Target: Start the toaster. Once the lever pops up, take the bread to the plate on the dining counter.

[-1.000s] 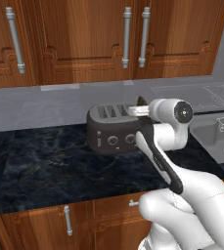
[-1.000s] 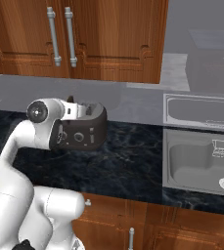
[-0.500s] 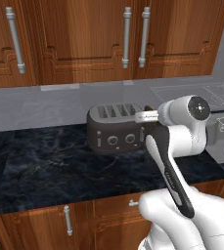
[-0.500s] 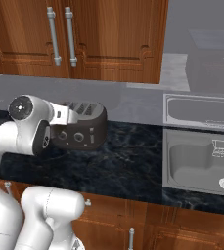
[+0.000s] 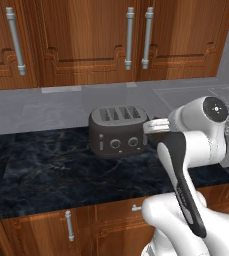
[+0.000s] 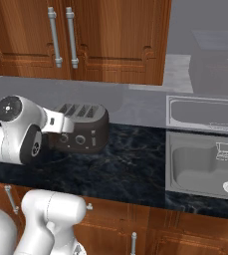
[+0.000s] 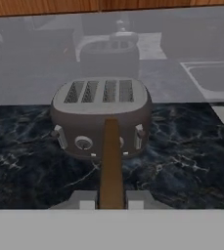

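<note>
Between the fingers (image 7: 111, 201), a thin brown bread (image 7: 111, 168) slice is pinched before the squat grey toaster (image 7: 100, 114).

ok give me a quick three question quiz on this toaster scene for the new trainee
1. True or false: a slice sticks up out of the toaster.
2. What is the gripper shut on? A) the bread B) a toaster knob C) nothing
3. In the right base view, on which side of the toaster is the sink?

Key: 1 false, no slice sticks up from the four slots. 2 A, the brown slice is pinched edge-on between the fingers. 3 the right.
</note>
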